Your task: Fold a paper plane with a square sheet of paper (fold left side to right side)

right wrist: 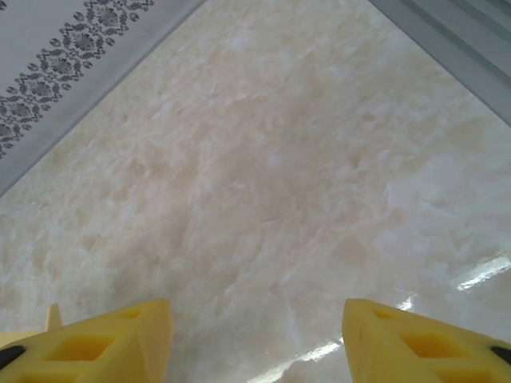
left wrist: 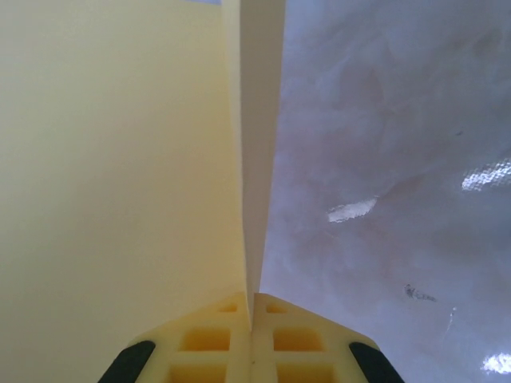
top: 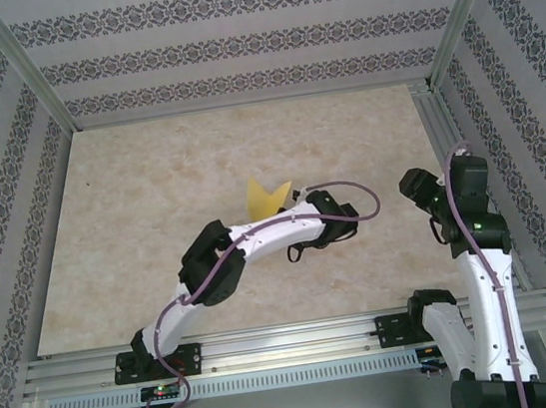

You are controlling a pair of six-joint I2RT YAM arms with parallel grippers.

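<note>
Pinching the square sheet of paper (left wrist: 120, 159) in my left hand (left wrist: 251, 307), I am gripping it right on a folded edge, with the two fingers clenched together and the layers trapped between them. In the left wrist view the paper is rising from the fingertips as a broad yellow face on the left and a narrow upright strip beside it. I judge I am holding it there so the crease is kept lined up while the flap is being brought from the left side over to the right.

From above, the sheet is sitting near the middle of the worktop (top: 149, 180), just to the far left of that hand, and is showing two raised points, so it is only partly folded.

My right hand (right wrist: 255, 319) is hanging released over bare worktop well off to the right, jaws apart with nothing between them. I am guessing it is waiting clear so it is not snagging the thin paper.
</note>
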